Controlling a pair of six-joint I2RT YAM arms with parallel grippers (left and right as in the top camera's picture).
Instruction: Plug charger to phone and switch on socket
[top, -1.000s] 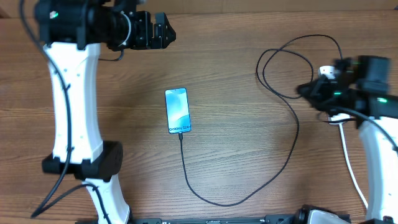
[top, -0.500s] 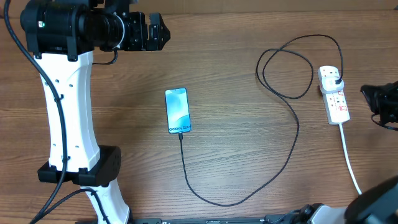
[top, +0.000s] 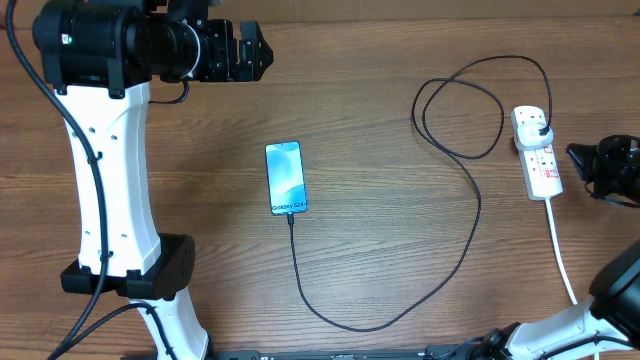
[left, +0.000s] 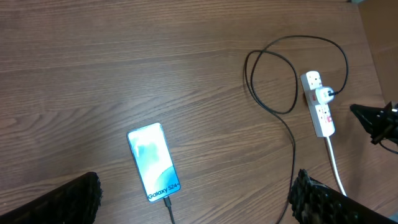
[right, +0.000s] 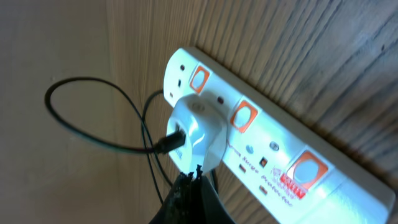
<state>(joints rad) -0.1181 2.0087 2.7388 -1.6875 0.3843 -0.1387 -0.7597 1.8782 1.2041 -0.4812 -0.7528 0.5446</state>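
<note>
The phone (top: 284, 178) lies flat mid-table, its screen lit and showing "Galaxy" text; it also shows in the left wrist view (left: 153, 162). The thin black charger cable (top: 470, 235) is plugged into the phone's near end, curves across the table and loops up to a plug (top: 540, 125) seated in the white socket strip (top: 543, 170). My right gripper (top: 575, 155) is shut and empty just right of the strip; in the right wrist view its tips (right: 193, 180) sit close by the white adapter (right: 196, 134). My left gripper (top: 258, 52) is open and empty, high at the far left.
The strip's thick white cord (top: 562, 255) runs toward the front right edge. The left arm's white column and base (top: 110, 200) stand left of the phone. The cable's loop (top: 460, 110) lies between phone and strip.
The right arm, which was over the socket strip, pulled away to the right edge and has now crept slightly back toward it. The left arm shifted a little left, then stayed still.
</note>
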